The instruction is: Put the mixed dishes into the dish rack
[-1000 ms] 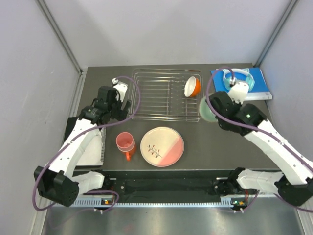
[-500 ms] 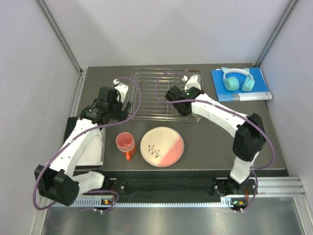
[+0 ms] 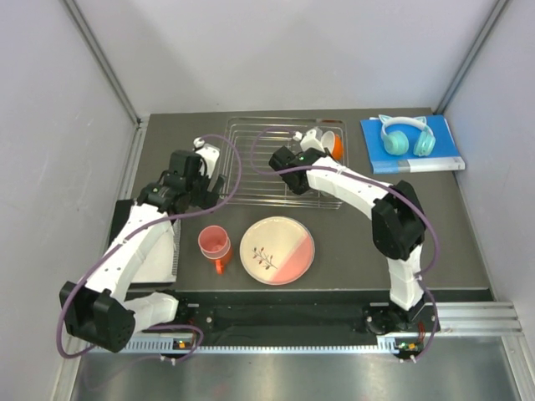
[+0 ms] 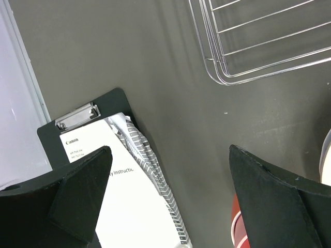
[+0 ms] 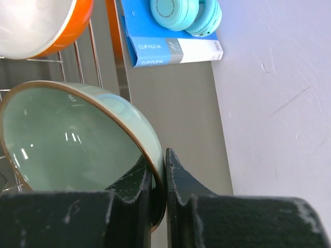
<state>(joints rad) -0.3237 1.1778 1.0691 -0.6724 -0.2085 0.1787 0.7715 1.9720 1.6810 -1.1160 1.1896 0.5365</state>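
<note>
Looking from the top, the mint bowl is pretty much hidden under the right arm, which stretches across the rack (image 3: 251,122) toward its far right corner. Only the wrist cam shows it properly: the right gripper (image 5: 161,164) is clamped on the bowl's rim, one finger inside and one outside. The mint bowl (image 5: 67,139) is pale green and glossy, with a thin brown edge, tipped up so its opening faces the camera. It sits over the rack wires, but I can't tell if it's touching them.

Just beside it, on the far side, is the orange bowl (image 5: 46,26), white inside, cut off by the frame edge. From the top it leans on its side in that far right corner.

Off to the right is the book (image 5: 170,49) with the headphones (image 5: 181,13) on it, half cropped.

The left gripper (image 4: 170,192) hangs wide open with nothing in it, over bare table near the rack's left end. A red rim pokes in at the bottom of its view, too cropped to name.

Near the rack sit the tumbler (image 3: 214,242) and the plate (image 3: 277,250), which is cream and pink with a sprig. An orange handle shows on the tumbler's near side, so maybe it's nested in a mug, can't say.
</note>
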